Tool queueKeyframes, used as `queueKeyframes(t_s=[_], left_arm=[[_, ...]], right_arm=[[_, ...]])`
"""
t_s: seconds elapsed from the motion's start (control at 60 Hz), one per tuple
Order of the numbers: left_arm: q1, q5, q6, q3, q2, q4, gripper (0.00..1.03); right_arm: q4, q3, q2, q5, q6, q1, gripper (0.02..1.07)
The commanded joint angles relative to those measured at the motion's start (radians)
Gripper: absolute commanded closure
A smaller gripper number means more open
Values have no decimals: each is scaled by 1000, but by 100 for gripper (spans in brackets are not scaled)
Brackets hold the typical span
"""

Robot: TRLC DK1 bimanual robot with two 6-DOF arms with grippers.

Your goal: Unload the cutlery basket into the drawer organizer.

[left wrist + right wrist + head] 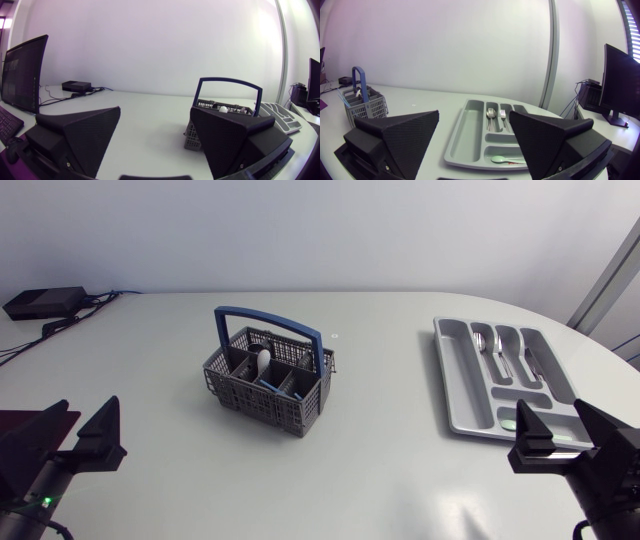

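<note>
A grey cutlery basket [268, 385] with a blue handle [272, 322] stands mid-table, and a white utensil [263, 360] sticks up inside it. The grey drawer organizer [455, 380] lies at the right, holding metal spoons and forks [505, 348] and a green spoon [512, 423] in its near compartment. My left gripper [86, 420] is open at the near left, well short of the basket [197, 135]. My right gripper [552, 422] is open just in front of the organizer [462, 132], whose green spoon [507, 159] lies between the finger wedges in the right wrist view.
A black box [45, 302] with cables lies at the table's far left corner. Bare tabletop stretches between the basket and the organizer. The table's rounded edge curves close behind the organizer at the right.
</note>
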Motion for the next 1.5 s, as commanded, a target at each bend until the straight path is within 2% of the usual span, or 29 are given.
queueKeyframes(t_s=[0.0,0.233,0.5,0.633,0.767,0.833,0.95,1.0,1.05,1.133,1.2,1.367,1.483], left_arm=[[-6,-3,2,33,-2,-21,6],[-16,-3,-3,119,133,13,6],[-40,-3,-12,295,521,73,7],[-69,-4,-12,389,677,25,10],[-97,-6,-7,496,819,-88,10],[-115,-6,14,539,854,-143,10],[-125,16,137,585,901,-169,10],[-134,25,160,614,935,-194,10],[-148,54,160,639,970,-212,10],[-155,125,191,644,980,-209,10],[-183,143,206,645,1004,-192,10],[-215,160,206,645,1053,-139,11],[-244,180,214,636,1056,-113,11]], right_arm=[[0,51,24,28,-8,43,6],[169,135,323,120,-6,168,6],[281,278,720,223,18,348,6],[247,382,903,233,43,434,6],[14,577,1119,255,35,541,7],[-58,643,1199,227,-8,567,7],[-72,730,1331,187,-45,593,7],[-84,759,1368,80,-62,592,7],[-72,767,1374,-67,-112,573,7],[-46,790,1380,-141,-115,567,9],[-44,816,1400,-247,-131,555,11],[-7,896,1507,-247,-135,575,14],[39,945,1589,-222,-158,592,25]])
